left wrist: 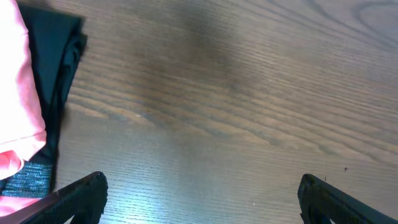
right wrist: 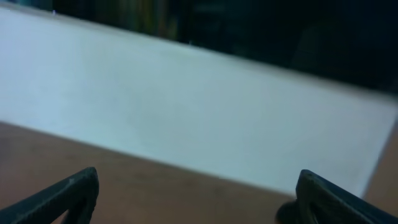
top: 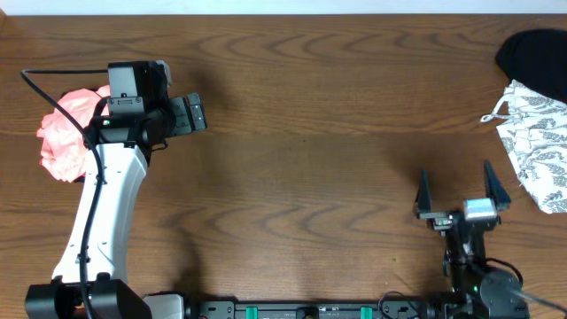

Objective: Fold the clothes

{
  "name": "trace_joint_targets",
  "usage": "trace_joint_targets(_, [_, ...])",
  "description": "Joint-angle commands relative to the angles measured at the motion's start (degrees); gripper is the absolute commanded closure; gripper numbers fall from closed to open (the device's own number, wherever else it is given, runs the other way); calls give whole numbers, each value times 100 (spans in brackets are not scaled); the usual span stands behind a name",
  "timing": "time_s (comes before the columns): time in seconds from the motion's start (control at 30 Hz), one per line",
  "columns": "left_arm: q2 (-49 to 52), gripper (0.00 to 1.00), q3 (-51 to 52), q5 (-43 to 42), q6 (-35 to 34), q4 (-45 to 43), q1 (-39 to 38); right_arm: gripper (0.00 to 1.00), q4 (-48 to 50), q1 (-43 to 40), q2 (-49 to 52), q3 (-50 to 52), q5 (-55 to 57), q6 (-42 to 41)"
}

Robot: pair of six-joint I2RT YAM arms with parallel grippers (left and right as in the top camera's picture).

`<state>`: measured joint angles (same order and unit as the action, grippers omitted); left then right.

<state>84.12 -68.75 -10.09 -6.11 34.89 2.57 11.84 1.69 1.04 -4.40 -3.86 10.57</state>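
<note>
Left gripper (left wrist: 200,183): jaws wide, holding nothing, above bare worktop (top: 310,133). Salmon-pink garment (top: 64,135) bunched near, to its left. Right gripper (top: 456,175): jaws wide, holding nothing. White printed garment (top: 536,133) and black garment (top: 532,53) lie apart, beyond it to its right.

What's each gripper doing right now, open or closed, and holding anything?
Left gripper: open, holding nothing.
Right gripper: open, holding nothing.

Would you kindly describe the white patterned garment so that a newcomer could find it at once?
Look to the far right edge of the wooden table. There, beside a plain black garment, lies the white garment. Its grey print sets it apart from its black neighbour.
</note>
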Motion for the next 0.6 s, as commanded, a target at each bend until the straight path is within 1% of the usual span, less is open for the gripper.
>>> trace_joint_targets(0.0, [11,2,0,52,52,-2,-2,1,127,26,-76,162,44,645])
trace_joint_targets(0.1, [11,2,0,52,52,-2,-2,1,42,26,-76,271,44,990])
trace_joint_targets(0.17, [13,2,0,52,52,-2,-2,1,-223,26,-76,409,44,1095])
trace_joint_targets(0.3, [13,2,0,52,52,-2,-2,1,-1635,26,-76,409,-13,960])
trace_joint_targets(0.37, [13,2,0,52,52,-2,-2,1,-1556,26,-76,409,-7,708])
trace_joint_targets(0.57, [11,2,0,52,52,-2,-2,1,-1578,24,-74,409,20,704])
